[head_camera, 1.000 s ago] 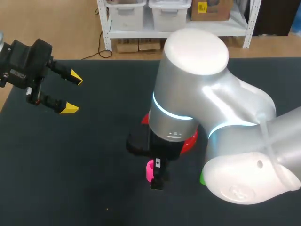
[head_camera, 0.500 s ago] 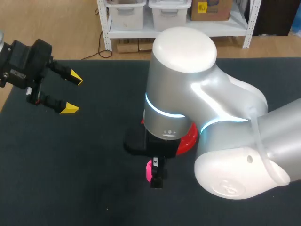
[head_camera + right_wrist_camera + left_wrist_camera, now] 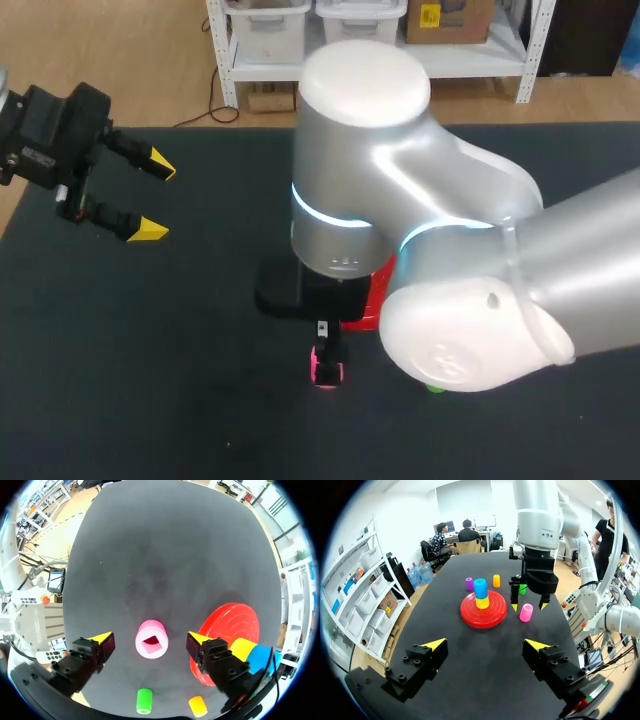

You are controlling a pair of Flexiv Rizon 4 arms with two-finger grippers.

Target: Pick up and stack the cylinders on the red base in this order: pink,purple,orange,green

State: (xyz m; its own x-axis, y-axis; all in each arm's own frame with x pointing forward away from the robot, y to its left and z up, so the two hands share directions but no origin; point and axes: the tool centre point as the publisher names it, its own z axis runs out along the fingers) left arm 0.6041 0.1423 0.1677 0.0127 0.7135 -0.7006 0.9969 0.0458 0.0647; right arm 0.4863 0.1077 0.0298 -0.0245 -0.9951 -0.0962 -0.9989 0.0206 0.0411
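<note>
The pink cylinder [image 3: 151,639] stands upright on the black table between the fingers of my right gripper [image 3: 149,638], which is open with a gap on each side. In the head view the right gripper [image 3: 327,362] hangs straight over the pink cylinder [image 3: 316,374], mostly hiding it. The red base [image 3: 482,616] lies beside it and carries a blue cylinder [image 3: 480,587] on a yellow one [image 3: 482,602]. Purple [image 3: 469,583], orange [image 3: 496,580] and green [image 3: 522,588] cylinders stand beyond the base. My left gripper [image 3: 150,195] is open and empty at the table's far left.
My right arm's large silver body covers the middle of the table in the head view and hides most of the red base [image 3: 373,298]. In the right wrist view the green [image 3: 144,700] and orange [image 3: 198,706] cylinders stand behind the gripper.
My right arm has swung leftward and its gripper has kept its height over the pink cylinder, its fingers starting to narrow. The left arm has not moved.
</note>
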